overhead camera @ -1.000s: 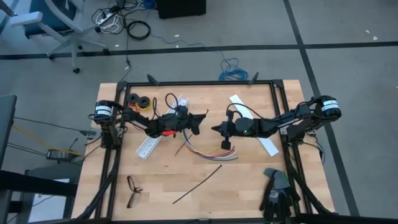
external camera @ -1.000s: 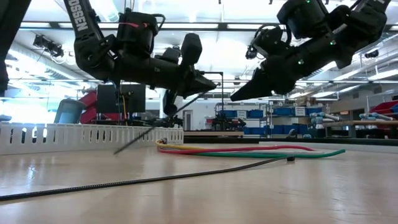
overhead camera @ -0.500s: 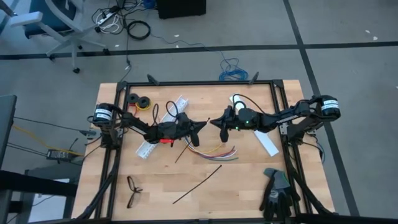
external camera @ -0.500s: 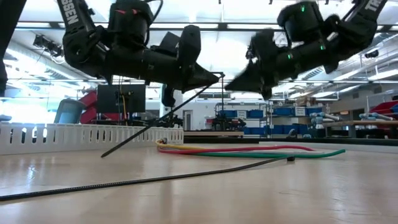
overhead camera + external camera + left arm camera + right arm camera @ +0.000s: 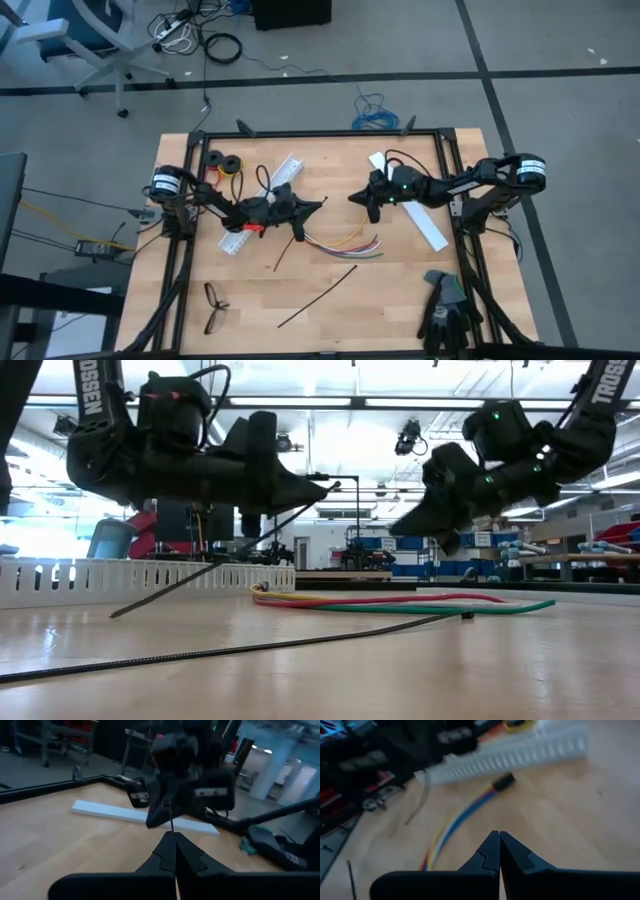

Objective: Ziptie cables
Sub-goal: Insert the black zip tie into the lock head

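Our left tool (image 5: 318,206) grips a ziptie (image 5: 296,231) slanting down-left above the cables (image 5: 345,243), lower centre; right tool (image 5: 353,196) clenched empty.

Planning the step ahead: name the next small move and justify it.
Probably bring the right gripper to the end of the thin black plastic ziptie at the left gripper's fingertips, to open and take it there; the loose coloured cables lie untied on the table, and the right gripper hovers shut, empty.
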### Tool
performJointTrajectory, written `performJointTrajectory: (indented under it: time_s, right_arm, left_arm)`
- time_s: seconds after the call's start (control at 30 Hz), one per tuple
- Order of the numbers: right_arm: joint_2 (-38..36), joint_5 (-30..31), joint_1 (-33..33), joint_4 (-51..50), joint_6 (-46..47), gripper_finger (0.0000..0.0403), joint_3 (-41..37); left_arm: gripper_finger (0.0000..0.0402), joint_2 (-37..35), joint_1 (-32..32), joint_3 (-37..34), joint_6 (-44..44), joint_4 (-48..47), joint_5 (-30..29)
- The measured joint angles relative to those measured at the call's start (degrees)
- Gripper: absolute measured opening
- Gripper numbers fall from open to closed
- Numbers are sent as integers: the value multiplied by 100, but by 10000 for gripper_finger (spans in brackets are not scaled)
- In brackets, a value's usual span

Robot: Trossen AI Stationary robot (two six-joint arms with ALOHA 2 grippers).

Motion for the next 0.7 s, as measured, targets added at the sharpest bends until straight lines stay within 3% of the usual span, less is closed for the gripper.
performJointTrajectory:
  time_s: [0.4,0.7]
  right_arm:
    - [0,163,402,204,-401,81,651]
    - [0,163,467,196,-471,92,797]
  left_arm:
    - [0,75,51,336,78,-17,418]
    - [0,75,49,516,76,-27,366]
